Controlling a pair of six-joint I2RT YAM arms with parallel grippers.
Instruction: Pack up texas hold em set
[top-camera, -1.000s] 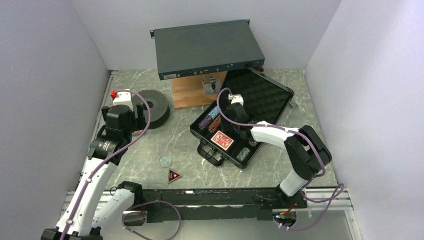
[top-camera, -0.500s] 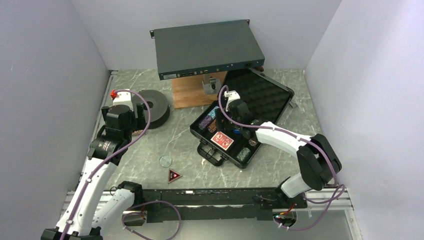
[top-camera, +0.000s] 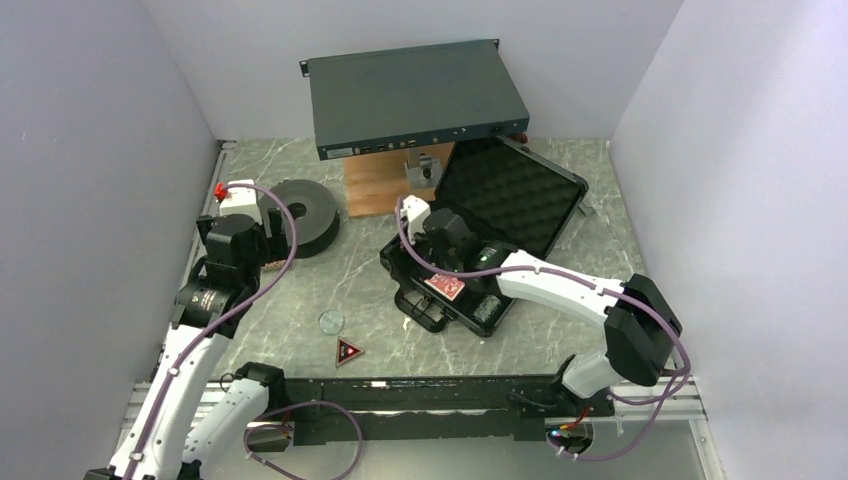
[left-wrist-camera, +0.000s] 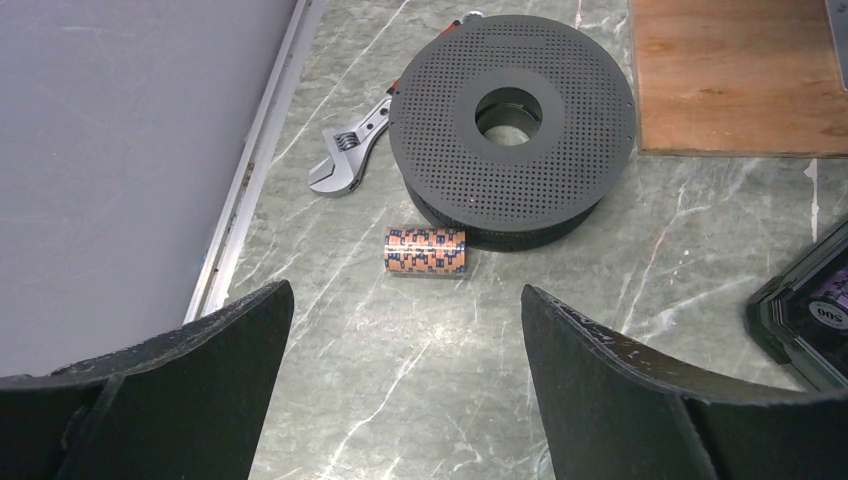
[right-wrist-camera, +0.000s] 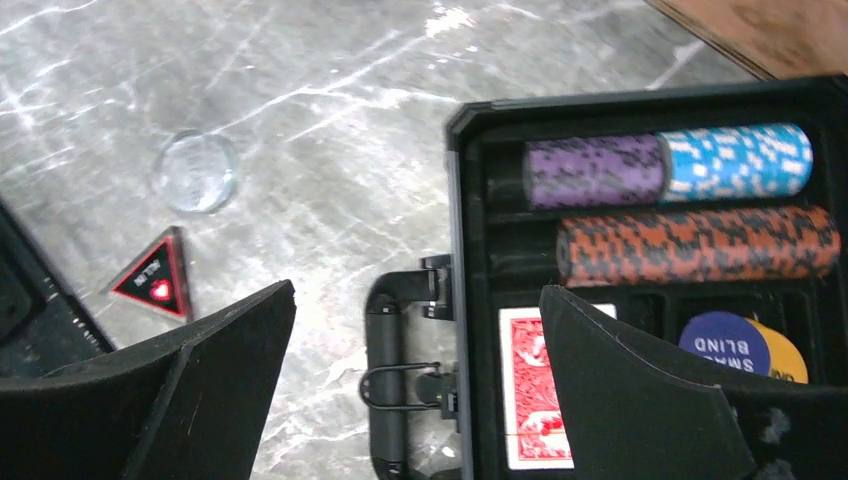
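The black case (top-camera: 515, 190) lies open, its foam-lined lid tilted back. Its tray holds a purple chip roll (right-wrist-camera: 595, 170), a blue chip roll (right-wrist-camera: 738, 160), an orange-black chip roll (right-wrist-camera: 697, 245), a red-backed card deck (right-wrist-camera: 525, 385) and a blue button (right-wrist-camera: 725, 340) over a yellow one (right-wrist-camera: 787, 358). My right gripper (right-wrist-camera: 417, 290) hangs open above the case handle (right-wrist-camera: 388, 375), gripping nothing. An orange-and-blue chip roll (left-wrist-camera: 426, 251) lies on the table against the spool. Short of it, my left gripper (left-wrist-camera: 405, 293) stands open and empty. The red-black triangle (top-camera: 349, 351) lies near the front edge.
A dark perforated spool (left-wrist-camera: 512, 125) sits at the back left with a wrench (left-wrist-camera: 350, 140) beside it. A grey electronics box (top-camera: 415, 95) rests on a wooden block (top-camera: 385, 190) behind the case. A clear round disc (top-camera: 331, 321) lies near the triangle.
My right gripper has swung left from the middle of the case to its handle side and opened wider. The left arm has barely moved.
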